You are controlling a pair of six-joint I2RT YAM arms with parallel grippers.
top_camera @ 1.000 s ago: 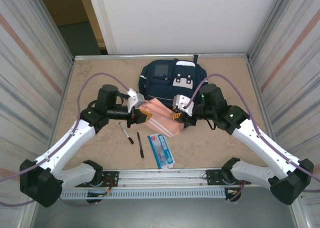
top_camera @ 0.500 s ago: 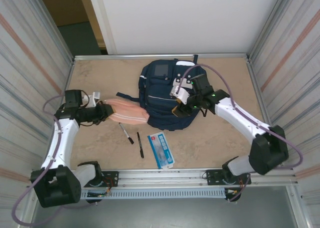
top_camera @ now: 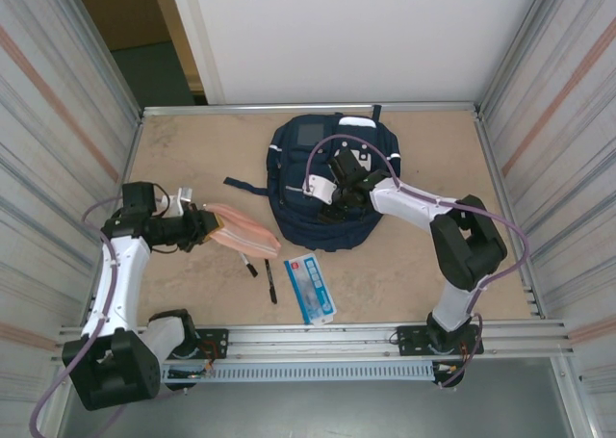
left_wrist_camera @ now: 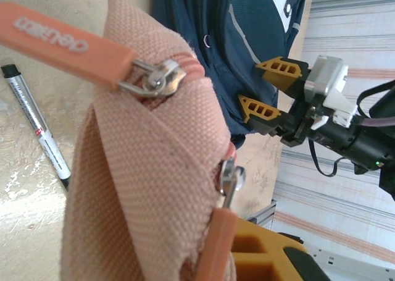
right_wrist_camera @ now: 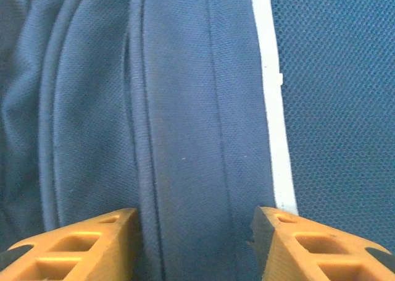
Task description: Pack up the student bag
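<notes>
Left claw: clamped shut on one end of the pink pouch, low over the left side of the table
Right claw: fingers apart with nothing in them, hanging over the middle of the student bag; up close, its orange fingers stand either side of a raised navy seam, next to a thin white stripe
Student bag: lying flat at the far middle of the table, just right of the pouch
Writing: white lettering on the pouch's orange zip pull, upside down, can't make it out; print on the blue-and-white packet is too small to read
Around: black marker and pen lie near each other towards the front, with the packet just right of them; a dark strap trails left from the bag
In the way: the pouch overhangs the marker's far end
</notes>
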